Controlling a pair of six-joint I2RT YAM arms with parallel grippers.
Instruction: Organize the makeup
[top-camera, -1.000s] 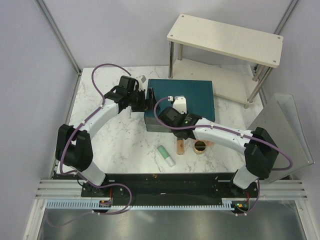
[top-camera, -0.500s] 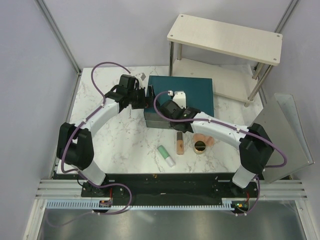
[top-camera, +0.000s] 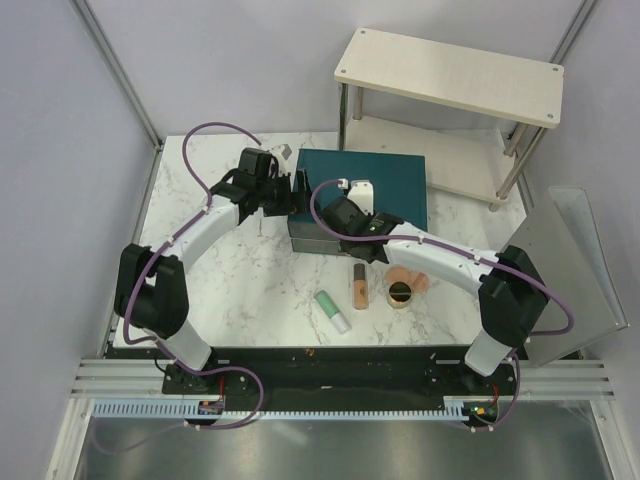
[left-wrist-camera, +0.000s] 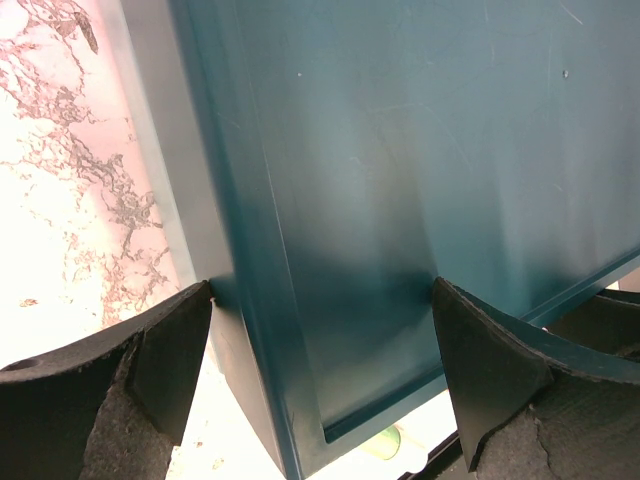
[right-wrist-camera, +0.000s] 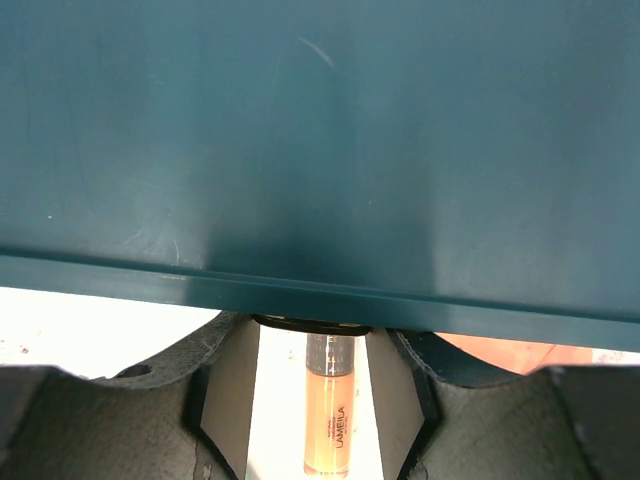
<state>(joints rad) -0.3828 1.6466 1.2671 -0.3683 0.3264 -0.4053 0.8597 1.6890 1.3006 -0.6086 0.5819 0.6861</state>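
The peach-tan tube (top-camera: 359, 288) lies on the table in front of the teal box (top-camera: 385, 185); the right wrist view shows it (right-wrist-camera: 326, 420) between my fingers. The mint-green tube (top-camera: 333, 311) lies to its left. The gold-rimmed compact (top-camera: 400, 294) and the peach-pink pads (top-camera: 412, 279) lie to its right. My right gripper (top-camera: 357, 250) is closed at the box's front edge (right-wrist-camera: 320, 290), on a dark handle rim just under that edge. My left gripper (top-camera: 297, 196) is open and straddles the box's left front corner (left-wrist-camera: 290, 400).
A white two-tier shelf (top-camera: 450, 75) stands at the back right. A metal panel (top-camera: 570, 260) leans at the right edge. A sliver of the mint tube (left-wrist-camera: 385, 440) shows below the box corner. A pad's edge (right-wrist-camera: 500, 352) shows at the right.
My right gripper is still at the box's front edge. The tube now lies flat on the table. The left gripper has hardly moved.
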